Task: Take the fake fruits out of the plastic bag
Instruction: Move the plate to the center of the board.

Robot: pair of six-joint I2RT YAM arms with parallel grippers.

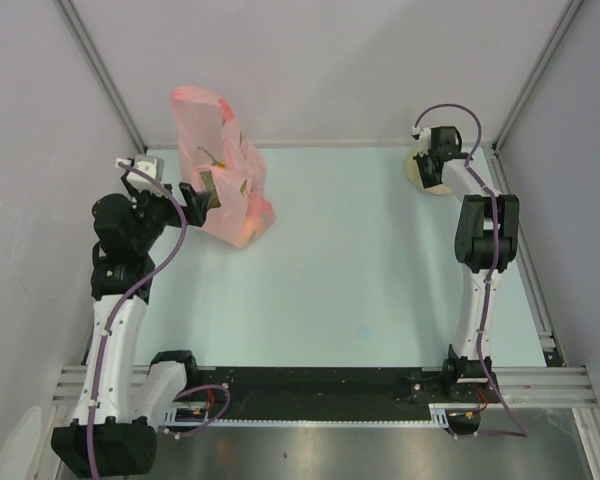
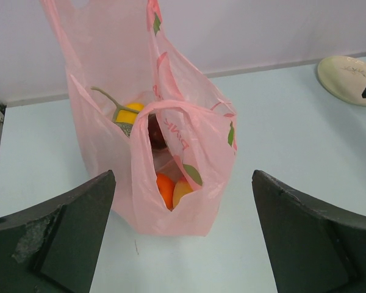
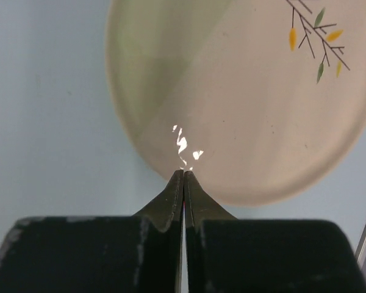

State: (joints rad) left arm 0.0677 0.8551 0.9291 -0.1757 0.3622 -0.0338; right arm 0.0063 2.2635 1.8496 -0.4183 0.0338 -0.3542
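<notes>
The pink plastic bag (image 1: 220, 165) stands upright at the far left of the table, its mouth gaping in the left wrist view (image 2: 110, 140). Inside it show an orange (image 2: 164, 188), a pink-orange peach (image 2: 183, 190), a yellow-orange fruit (image 2: 129, 115), a dark red fruit (image 2: 156, 132) and the melon's stem (image 2: 105, 96). My left gripper (image 1: 204, 192) is open and empty, its jaws wide apart just short of the bag's near side (image 2: 183, 201). My right gripper (image 1: 432, 176) is shut and empty, tips together over the cream plate's rim (image 3: 183, 173).
The round cream plate (image 1: 417, 166) with a leaf print lies at the far right, and also shows in the right wrist view (image 3: 244, 91) and the left wrist view (image 2: 346, 72). Grey walls close in the back and sides. The pale table (image 1: 360, 270) stretches between the arms.
</notes>
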